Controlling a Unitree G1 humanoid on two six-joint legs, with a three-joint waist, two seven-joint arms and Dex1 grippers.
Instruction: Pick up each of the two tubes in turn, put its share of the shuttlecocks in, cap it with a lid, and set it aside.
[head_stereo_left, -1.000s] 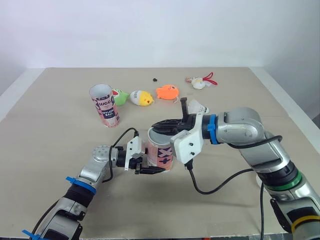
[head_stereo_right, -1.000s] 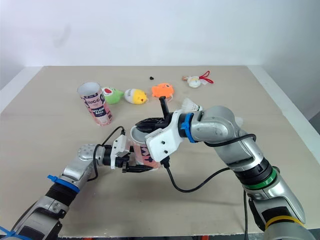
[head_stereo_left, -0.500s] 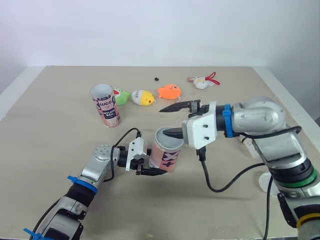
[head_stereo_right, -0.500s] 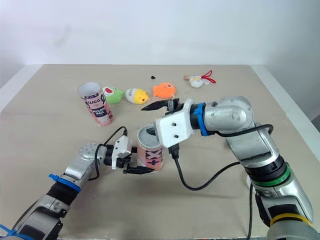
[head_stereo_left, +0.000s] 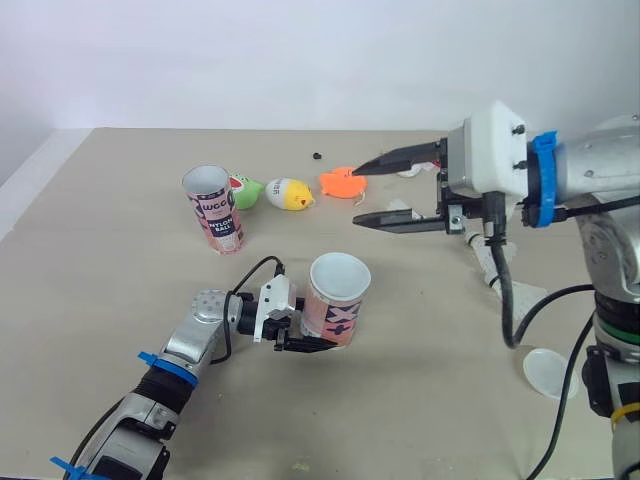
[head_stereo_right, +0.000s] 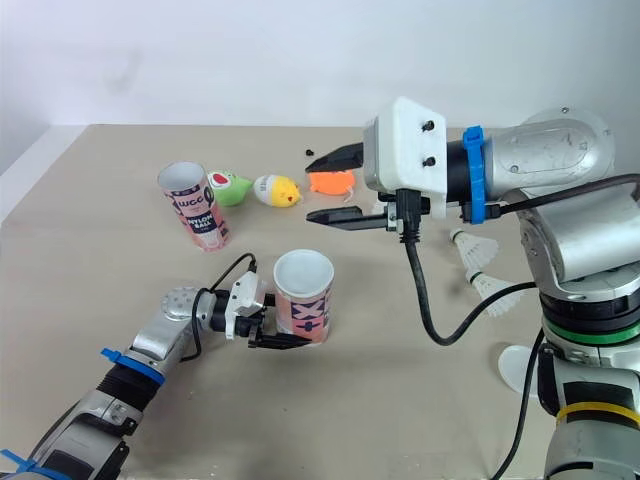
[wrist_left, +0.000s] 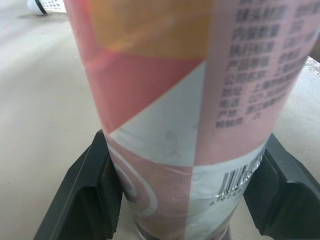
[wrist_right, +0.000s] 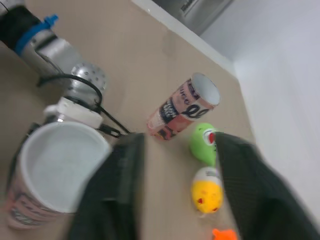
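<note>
We see the left gripper (head_stereo_left: 303, 330) pinching the upright tube (head_stereo_left: 338, 300) near its base, well inside the edges of the table (head_stereo_left: 100, 260); the right gripper (head_stereo_left: 356, 194) hangs wide-spread, holding nothing

tube (wrist_left: 170, 100): top cut off in left wrist view | right gripper (wrist_right: 177, 150): blurred | black speck (head_stereo_left: 316, 156): too small to identify | lid (head_stereo_right: 515, 365): partly behind arm

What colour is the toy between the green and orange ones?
Yellow toy, clearest in the left eye view.
</note>
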